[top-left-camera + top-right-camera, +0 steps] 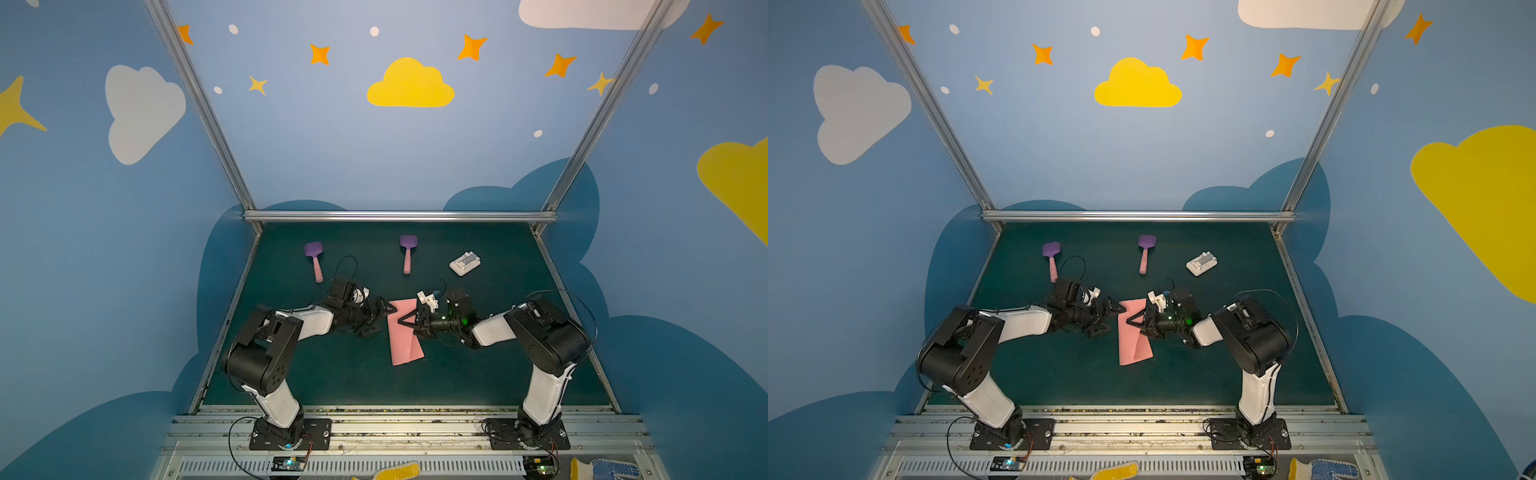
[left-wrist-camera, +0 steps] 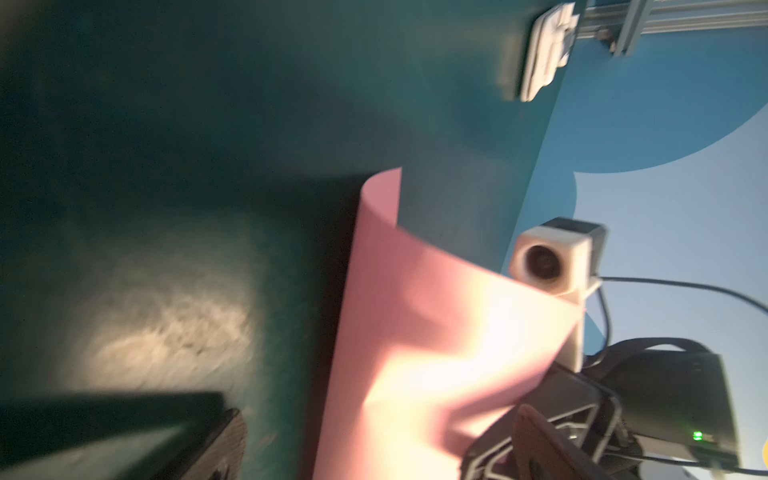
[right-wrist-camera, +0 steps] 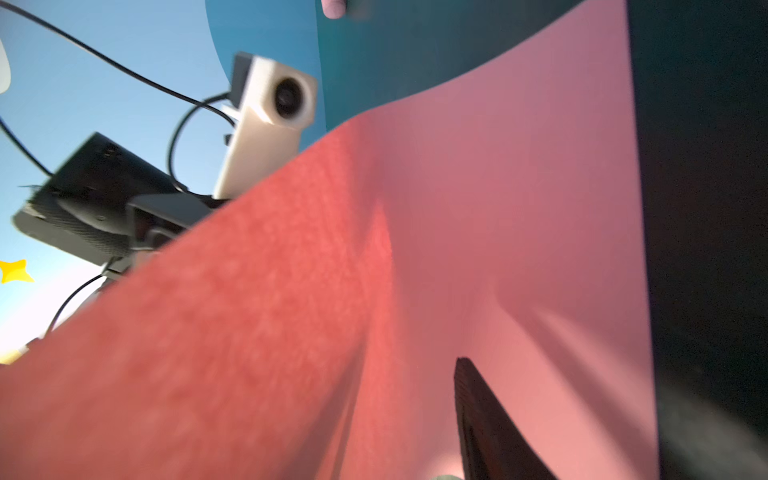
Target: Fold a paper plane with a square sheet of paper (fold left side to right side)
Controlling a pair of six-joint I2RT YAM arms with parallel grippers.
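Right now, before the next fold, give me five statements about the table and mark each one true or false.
1. The square sheet of paper lies between the left gripper and the right gripper. True.
2. The spatulas rest on the paper. False: they lie behind it, apart.
3. The white block sits at the back, right of the spatulas. True.
4. The paper is a pointed dart. False: it is a folded oblong with one flap curling up.
5. The left gripper is shut. False: its jaws stand open.
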